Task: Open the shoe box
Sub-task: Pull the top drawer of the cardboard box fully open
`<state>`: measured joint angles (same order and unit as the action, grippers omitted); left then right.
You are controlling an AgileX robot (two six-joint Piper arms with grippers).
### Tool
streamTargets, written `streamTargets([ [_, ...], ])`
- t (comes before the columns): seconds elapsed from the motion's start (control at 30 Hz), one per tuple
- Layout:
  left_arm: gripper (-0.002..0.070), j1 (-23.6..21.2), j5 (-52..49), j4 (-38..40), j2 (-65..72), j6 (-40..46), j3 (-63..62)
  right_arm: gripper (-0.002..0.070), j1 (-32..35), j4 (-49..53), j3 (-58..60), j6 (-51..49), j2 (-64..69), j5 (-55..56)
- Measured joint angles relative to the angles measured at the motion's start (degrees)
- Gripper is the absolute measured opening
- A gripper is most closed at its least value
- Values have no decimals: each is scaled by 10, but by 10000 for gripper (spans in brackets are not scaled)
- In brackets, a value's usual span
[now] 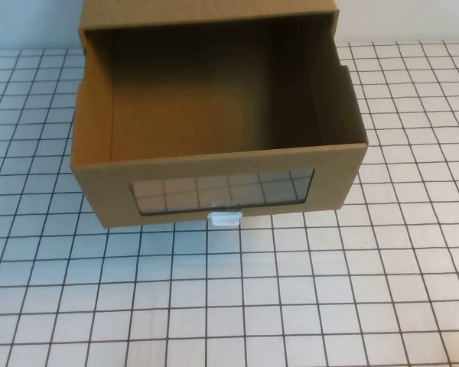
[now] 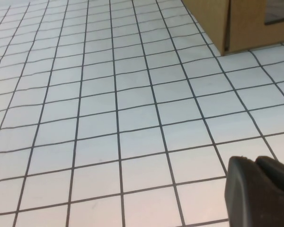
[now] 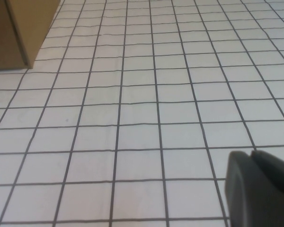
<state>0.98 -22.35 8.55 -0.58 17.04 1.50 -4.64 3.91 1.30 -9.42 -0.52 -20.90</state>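
The cardboard shoe box (image 1: pixel 92 130) stands at the far middle of the white table (image 1: pixel 291 306), which is ruled with a dark grid. It is a drawer-style box, and it is already open: the inner tray is drawn out toward the robot from the outer sleeve (image 1: pixel 206 11), which shows only as a brown band at the far edge of the high view. The tray's brown interior lies bare to the camera. Its front panel faces the robot and carries a clear rectangular window (image 1: pixel 222 189) that mirrors the grid lines. A small white pull tab (image 1: pixel 224 218) sits just below the window at the panel's lower edge, where it meets the table.

Neither arm appears in the high view. The left gripper (image 2: pixel 256 163) shows only in the left wrist view as a dark corner above the bare grid. Its two fingers seem to be pressed together with nothing between them, though so little of them shows that this is a fair reading rather than a sure one. A lower corner of the box (image 2: pixel 227 23) stands well apart from it. The right gripper (image 3: pixel 252 158) hangs likewise over bare tiles, clenched on nothing, with another corner of the box (image 3: pixel 19 28) well apart from it.
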Motion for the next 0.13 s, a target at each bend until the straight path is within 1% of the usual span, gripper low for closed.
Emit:
streamTargets([
  [0.13,-2,0,-2,0,0,0,0,-13,0,0,0,0,0,0],
])
